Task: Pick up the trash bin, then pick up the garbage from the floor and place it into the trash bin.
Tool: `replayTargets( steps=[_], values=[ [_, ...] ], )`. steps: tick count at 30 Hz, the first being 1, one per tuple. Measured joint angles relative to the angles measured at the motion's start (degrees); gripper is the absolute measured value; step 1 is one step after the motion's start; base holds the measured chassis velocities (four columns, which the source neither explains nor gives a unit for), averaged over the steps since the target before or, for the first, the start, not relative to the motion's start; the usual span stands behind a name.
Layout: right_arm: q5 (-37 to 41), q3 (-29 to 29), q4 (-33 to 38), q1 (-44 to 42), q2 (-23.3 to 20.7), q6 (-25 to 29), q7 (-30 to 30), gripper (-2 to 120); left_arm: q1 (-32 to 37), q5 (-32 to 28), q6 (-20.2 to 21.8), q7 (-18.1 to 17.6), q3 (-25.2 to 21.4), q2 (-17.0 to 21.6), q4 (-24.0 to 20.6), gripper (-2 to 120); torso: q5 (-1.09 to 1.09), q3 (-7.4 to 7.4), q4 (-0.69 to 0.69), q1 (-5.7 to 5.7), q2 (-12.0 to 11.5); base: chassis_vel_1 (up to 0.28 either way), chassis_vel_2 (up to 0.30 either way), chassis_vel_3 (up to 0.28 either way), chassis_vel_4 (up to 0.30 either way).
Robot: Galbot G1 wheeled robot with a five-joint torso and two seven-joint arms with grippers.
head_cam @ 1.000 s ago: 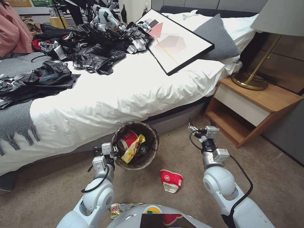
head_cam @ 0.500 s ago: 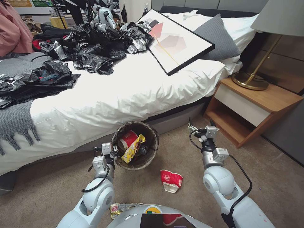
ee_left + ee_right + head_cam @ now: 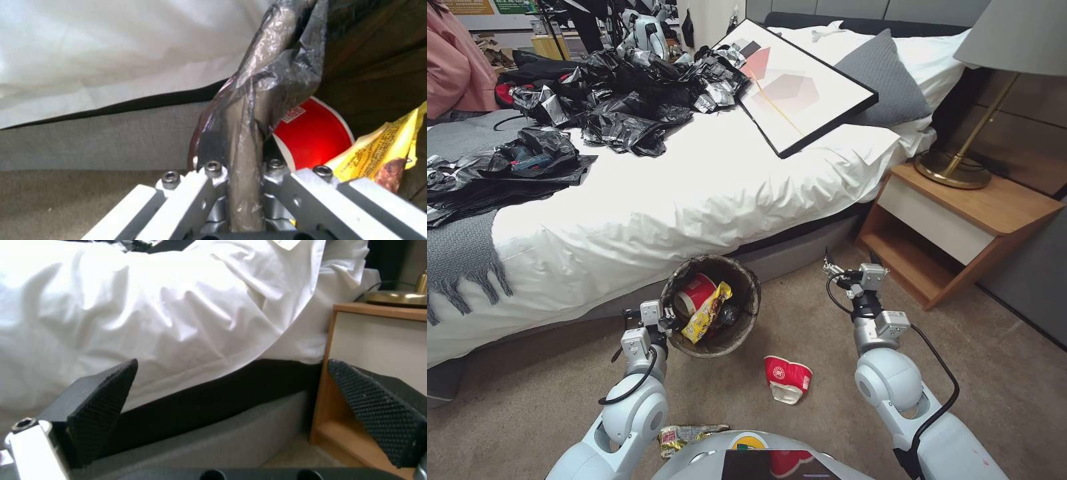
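The left claw (image 3: 668,323) is clamped on the rim of the trash bin (image 3: 740,333); in the left wrist view its fingers (image 3: 213,156) pinch the liner-wrapped edge (image 3: 249,140) between them, so the first part of the task looks done. Whether the bin is lifted or resting on the floor cannot be told. Inside it, just beyond the left claw, lie a red paper cup (image 3: 695,295) and a gold snack wrapper (image 3: 707,313).

Garbage remains on the floor: a red-and-white cup (image 3: 787,380) on its side, between the two arms and nearer the robot than either claw, and a crumpled foil wrapper (image 3: 684,437) by the robot's base, behind the left claw.

The right claw (image 3: 832,267) hangs above the floor with its pads (image 3: 106,400) spread wide and nothing between them, facing the bed (image 3: 707,193) and the nightstand (image 3: 960,227). The job is judged partway through, with at least those two pieces left.
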Motion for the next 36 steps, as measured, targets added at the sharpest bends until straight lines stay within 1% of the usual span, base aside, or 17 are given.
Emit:
replayTargets(
  steps=[15,33,36],
  values=[
    [-0.18,0.0,0.17,-0.09,0.23,-0.17,-0.09,100,0.01,-0.04,-0.04,-0.06,-0.04,0.06,-0.24,0,0.01,0.0,0.0,0.0,0.0,0.072,-0.066,-0.062,0.061],
    [-2.35,-0.05,0.28,-1.35,0.95,-0.13,0.04,100,1.25,0.41,-0.13,-0.06,-0.36,-0.01,-1.6,0,0.01,0.0,0.0,0.0,0.0,0.002,-0.003,-0.003,0.002],
    [-2.42,-0.33,-0.08,-1.53,-1.2,0.11,-0.26,100,1.63,0.6,-0.24,-0.05,-0.62,-0.1,-1.79,0,0.0,0.0,0.0,0.0,0.0,0.0,0.0,0.0,0.0]
  ],
)
